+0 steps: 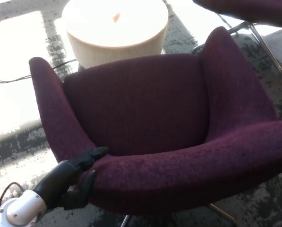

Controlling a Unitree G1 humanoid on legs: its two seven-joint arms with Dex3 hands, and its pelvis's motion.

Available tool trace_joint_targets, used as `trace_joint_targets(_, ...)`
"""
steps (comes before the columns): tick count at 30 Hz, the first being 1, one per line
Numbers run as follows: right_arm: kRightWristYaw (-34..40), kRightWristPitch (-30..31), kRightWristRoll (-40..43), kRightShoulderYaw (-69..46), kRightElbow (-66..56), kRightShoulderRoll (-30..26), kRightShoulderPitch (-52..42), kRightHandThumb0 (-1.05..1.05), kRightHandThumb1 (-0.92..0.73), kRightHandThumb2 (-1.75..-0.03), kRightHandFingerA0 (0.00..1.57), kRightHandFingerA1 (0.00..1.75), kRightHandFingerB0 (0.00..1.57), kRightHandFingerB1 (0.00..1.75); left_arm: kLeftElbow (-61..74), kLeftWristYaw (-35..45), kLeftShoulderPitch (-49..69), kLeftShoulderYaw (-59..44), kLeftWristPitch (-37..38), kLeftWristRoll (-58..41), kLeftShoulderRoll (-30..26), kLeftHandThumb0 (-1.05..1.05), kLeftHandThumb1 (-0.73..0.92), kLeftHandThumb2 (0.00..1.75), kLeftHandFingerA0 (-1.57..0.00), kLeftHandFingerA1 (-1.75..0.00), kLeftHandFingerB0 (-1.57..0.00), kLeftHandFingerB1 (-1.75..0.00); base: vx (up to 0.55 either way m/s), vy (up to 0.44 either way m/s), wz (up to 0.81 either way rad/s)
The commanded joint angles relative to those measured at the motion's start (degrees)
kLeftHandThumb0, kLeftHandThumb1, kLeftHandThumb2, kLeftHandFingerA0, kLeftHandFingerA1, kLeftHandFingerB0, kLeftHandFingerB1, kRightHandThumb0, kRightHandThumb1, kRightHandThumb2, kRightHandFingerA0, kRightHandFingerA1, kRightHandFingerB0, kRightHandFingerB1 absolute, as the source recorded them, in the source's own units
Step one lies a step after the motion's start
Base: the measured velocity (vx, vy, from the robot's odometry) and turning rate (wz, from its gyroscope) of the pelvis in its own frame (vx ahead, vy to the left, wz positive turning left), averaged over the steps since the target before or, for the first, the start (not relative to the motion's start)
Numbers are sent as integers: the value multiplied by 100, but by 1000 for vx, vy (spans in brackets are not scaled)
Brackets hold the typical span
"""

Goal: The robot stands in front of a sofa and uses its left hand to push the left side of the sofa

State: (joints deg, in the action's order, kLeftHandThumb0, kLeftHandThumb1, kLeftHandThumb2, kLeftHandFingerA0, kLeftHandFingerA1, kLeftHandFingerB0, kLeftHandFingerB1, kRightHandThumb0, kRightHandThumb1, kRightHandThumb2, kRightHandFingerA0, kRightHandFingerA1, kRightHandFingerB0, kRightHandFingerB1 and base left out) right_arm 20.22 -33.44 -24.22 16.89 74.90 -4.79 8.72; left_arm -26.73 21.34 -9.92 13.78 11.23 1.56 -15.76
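Item 1: black three-fingered left hand (pixel 73 178) on a white wrist, at 7 o'clock in the head view. Fingers spread, holding nothing; one upper finger and one lower finger press against the chair's left front corner.

Item 2: deep purple upholstered sofa chair (pixel 155 127), centre, lying at 2 o'clock from the hand and touching it, angled with its left side nearer.

Item 3: round cream side table (pixel 116 28), at 12 o'clock behind the chair.

Item 4: grey mottled carpet (pixel 18 146), below all.
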Motion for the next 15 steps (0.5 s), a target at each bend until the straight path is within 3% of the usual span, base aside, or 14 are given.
trace_joint_targets(1,67,56,-10,-41,27,-84,-6,-80,-57,-135,37,99,2,78,269,436,63,184,-163,-12,122,-90,84,119,-6,-19,-7,-20,0,0,0)
trace_joint_targets(4,127,19,-67,-5,34,-95,-12,-86,-60,-138,40,103,0,79,331,461,102,210,-283,5,126,-88,84,120,0,-16,-11,-23,0,0,0)
trace_joint_targets(13,158,11,-87,5,33,-105,-17,-88,-60,-139,46,107,0,79,552,451,162,374,-399,162,238,-94,89,123,-6,-15,-9,-18,0,0,0)
trace_joint_targets(15,156,56,-98,17,36,-103,-21,-78,-55,-133,36,97,4,78,517,510,139,440,-365,100,370,-94,89,122,-7,-17,-7,-12,0,0,0)
